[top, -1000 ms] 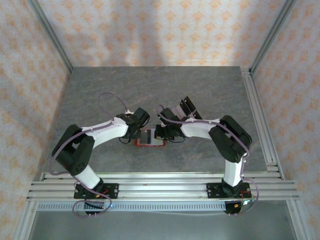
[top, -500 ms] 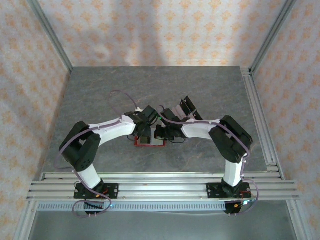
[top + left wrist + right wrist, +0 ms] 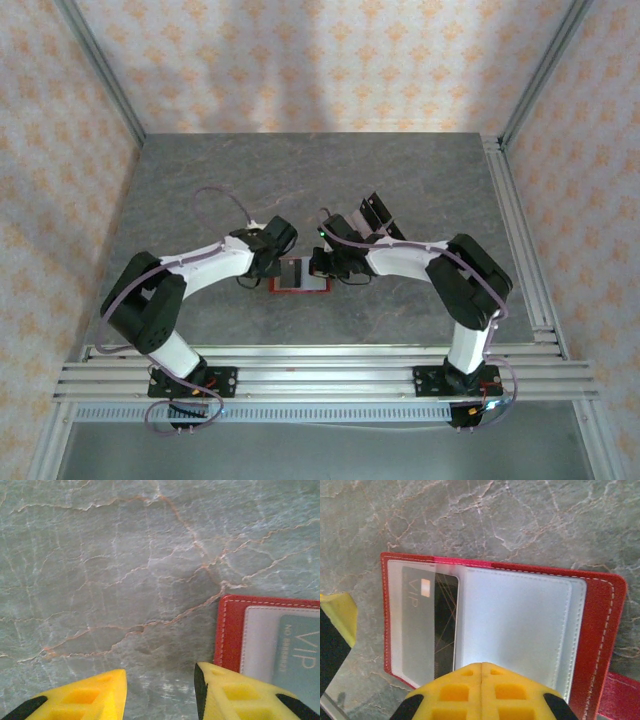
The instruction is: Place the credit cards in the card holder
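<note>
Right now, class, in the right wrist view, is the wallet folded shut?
No, the wallet lies spread open, with a card tucked behind its left clear pocket.

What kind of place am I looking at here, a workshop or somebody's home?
Probably a staged robot test booth, not a home. Two robot arms are bolted to aluminium rails. The stone-look tabletop is boxed in by wallpaper-print panels. A red card holder lies open as a practice prop.

White-and-black jointed left arm (image 3: pixel 200 262) and right arm (image 3: pixel 410 258) bent inward at mid-frame, yellow-fingered left gripper (image 3: pixel 160 682) at lower edge, jaws parted (a plain gap), yellow-fingered right gripper (image 3: pixel 481 670) bottom centre, fingers pressed together.
</note>
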`<move>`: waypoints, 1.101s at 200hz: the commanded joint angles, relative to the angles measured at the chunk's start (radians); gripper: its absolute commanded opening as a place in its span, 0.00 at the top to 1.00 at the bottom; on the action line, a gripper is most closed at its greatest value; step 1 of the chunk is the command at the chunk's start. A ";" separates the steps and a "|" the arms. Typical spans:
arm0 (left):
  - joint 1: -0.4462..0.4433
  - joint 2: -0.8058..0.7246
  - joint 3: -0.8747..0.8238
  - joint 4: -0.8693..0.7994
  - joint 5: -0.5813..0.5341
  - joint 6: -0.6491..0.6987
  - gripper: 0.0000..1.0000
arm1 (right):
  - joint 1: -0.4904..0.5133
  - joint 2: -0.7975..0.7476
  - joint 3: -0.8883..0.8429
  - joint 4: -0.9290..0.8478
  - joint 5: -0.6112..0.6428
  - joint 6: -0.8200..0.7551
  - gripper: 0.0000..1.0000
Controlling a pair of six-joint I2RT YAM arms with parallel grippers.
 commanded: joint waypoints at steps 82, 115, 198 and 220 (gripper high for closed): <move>0.007 -0.014 -0.058 0.041 -0.017 0.008 0.60 | 0.020 0.048 0.114 -0.044 -0.009 0.002 1.00; 0.008 -0.011 -0.072 0.052 -0.015 0.011 0.60 | 0.027 0.081 0.129 -0.040 -0.010 0.005 1.00; 0.009 0.005 -0.080 0.073 -0.008 0.011 0.60 | 0.030 0.103 0.114 -0.037 -0.003 0.007 1.00; 0.009 0.008 -0.082 0.075 -0.005 0.013 0.60 | 0.030 0.091 0.105 -0.040 0.005 0.006 1.00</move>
